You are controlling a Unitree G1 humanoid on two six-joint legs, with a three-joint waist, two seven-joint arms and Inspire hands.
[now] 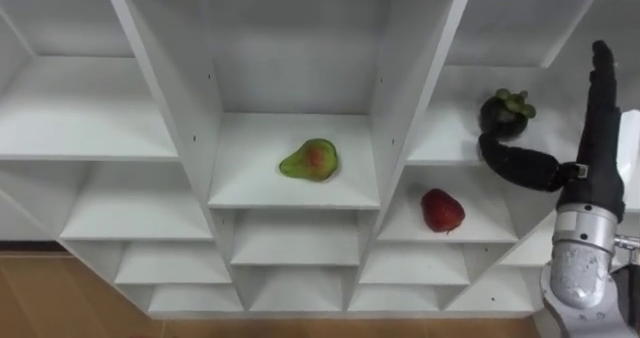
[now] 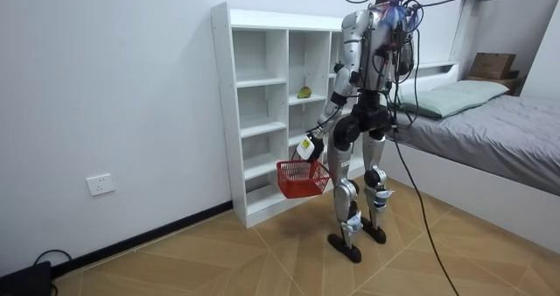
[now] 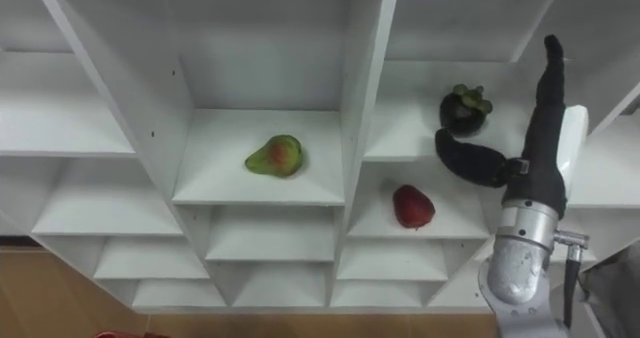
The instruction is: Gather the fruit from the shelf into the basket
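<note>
A white shelf unit (image 1: 395,88) stands before me with fruit in its compartments. A green-and-red pear-shaped fruit (image 1: 310,160) lies in the middle compartment. A dark mangosteen (image 1: 505,114) sits on the shelf to its right, and a red strawberry-like fruit (image 1: 441,210) lies one shelf lower. My right hand (image 1: 590,128) is raised in front of the right column, open, fingers straight up and thumb stretched out just under the mangosteen without holding it. In the room view my left hand (image 2: 312,146) hangs low, shut on the handle of a red basket (image 2: 302,179).
The other compartments hold nothing. The wooden floor (image 1: 80,298) shows below the shelves. A bed (image 2: 490,130) stands on the room view's right, close by my right side.
</note>
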